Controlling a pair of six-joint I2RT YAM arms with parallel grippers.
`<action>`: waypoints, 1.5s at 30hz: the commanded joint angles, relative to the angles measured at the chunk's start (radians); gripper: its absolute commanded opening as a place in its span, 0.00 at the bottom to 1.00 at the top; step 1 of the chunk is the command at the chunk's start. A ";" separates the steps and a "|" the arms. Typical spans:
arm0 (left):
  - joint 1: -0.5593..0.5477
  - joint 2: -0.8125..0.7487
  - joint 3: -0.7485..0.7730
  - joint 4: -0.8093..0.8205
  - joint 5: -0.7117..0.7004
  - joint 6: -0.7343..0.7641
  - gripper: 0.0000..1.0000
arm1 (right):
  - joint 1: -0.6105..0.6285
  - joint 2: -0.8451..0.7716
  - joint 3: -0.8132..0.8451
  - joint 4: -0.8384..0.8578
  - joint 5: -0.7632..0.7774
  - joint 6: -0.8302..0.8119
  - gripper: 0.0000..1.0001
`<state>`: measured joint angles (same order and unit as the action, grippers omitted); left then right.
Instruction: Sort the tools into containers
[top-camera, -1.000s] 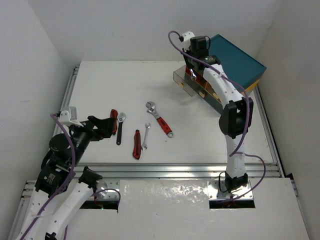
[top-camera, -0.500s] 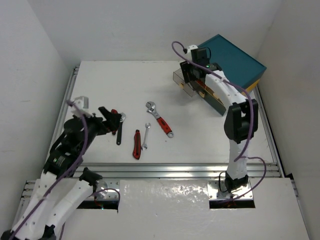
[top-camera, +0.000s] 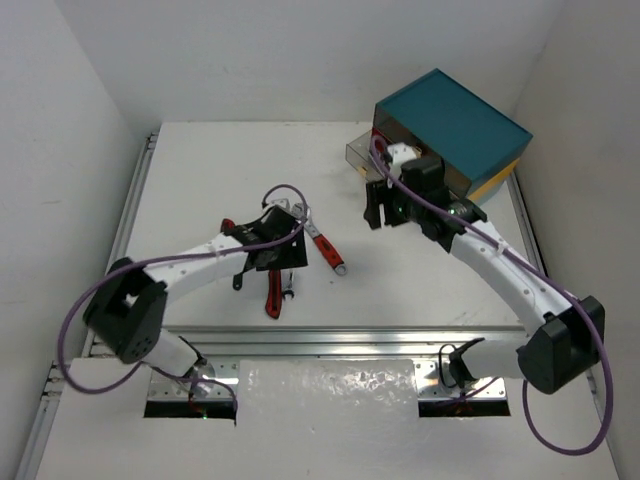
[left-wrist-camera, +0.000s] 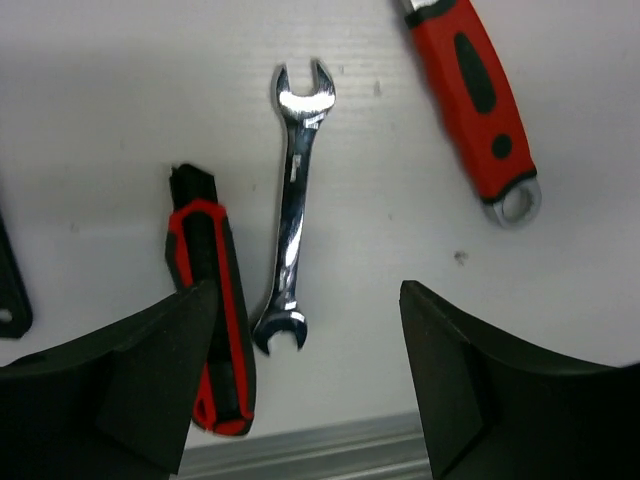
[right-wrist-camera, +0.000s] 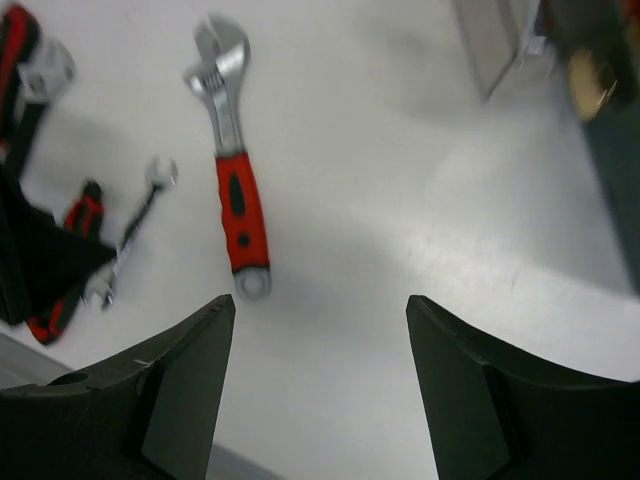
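A slim silver spanner (left-wrist-camera: 293, 210) lies on the white table, with a red-and-black utility knife to its left. My left gripper (left-wrist-camera: 308, 375) hovers open above the spanner's lower end, touching nothing. The red-handled adjustable wrench (left-wrist-camera: 475, 90) lies to the right. From above, my left gripper (top-camera: 278, 262) covers most of the spanner; the utility knife and red-handled wrench (top-camera: 324, 242) show beside it. My right gripper (top-camera: 375, 210) is open and empty over bare table, apart from the teal-topped chest (top-camera: 450, 120) and its pulled-out smoky drawer (top-camera: 362, 156). The red-handled wrench (right-wrist-camera: 238, 195) lies ahead of my right gripper (right-wrist-camera: 320, 390).
Red-handled pliers (top-camera: 227, 228) and a dark-handled wrench (top-camera: 238, 281) lie behind the left arm. An aluminium rail (top-camera: 350, 340) runs along the table's near edge. White walls close in the left, back and right. The chest stands in the back right corner.
My left arm swung from the left side to the middle, over the spanner, jaws narrowing a little. My right gripper opened at the drawer, then drew back toward the table's middle.
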<state>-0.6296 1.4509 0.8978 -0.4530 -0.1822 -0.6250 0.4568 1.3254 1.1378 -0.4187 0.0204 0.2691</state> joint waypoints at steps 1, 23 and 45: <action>-0.002 0.122 0.125 0.016 -0.059 0.005 0.70 | 0.020 -0.048 -0.111 0.037 -0.034 0.076 0.71; -0.021 0.486 0.196 -0.041 -0.019 0.016 0.15 | 0.029 -0.160 -0.211 0.031 -0.091 0.078 0.71; -0.058 0.019 -0.013 0.215 0.072 -0.131 0.00 | 0.203 -0.010 -0.645 0.848 -0.409 0.380 0.96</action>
<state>-0.6735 1.5578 0.8944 -0.3367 -0.1452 -0.7090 0.6090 1.2774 0.4850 0.1696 -0.3935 0.5991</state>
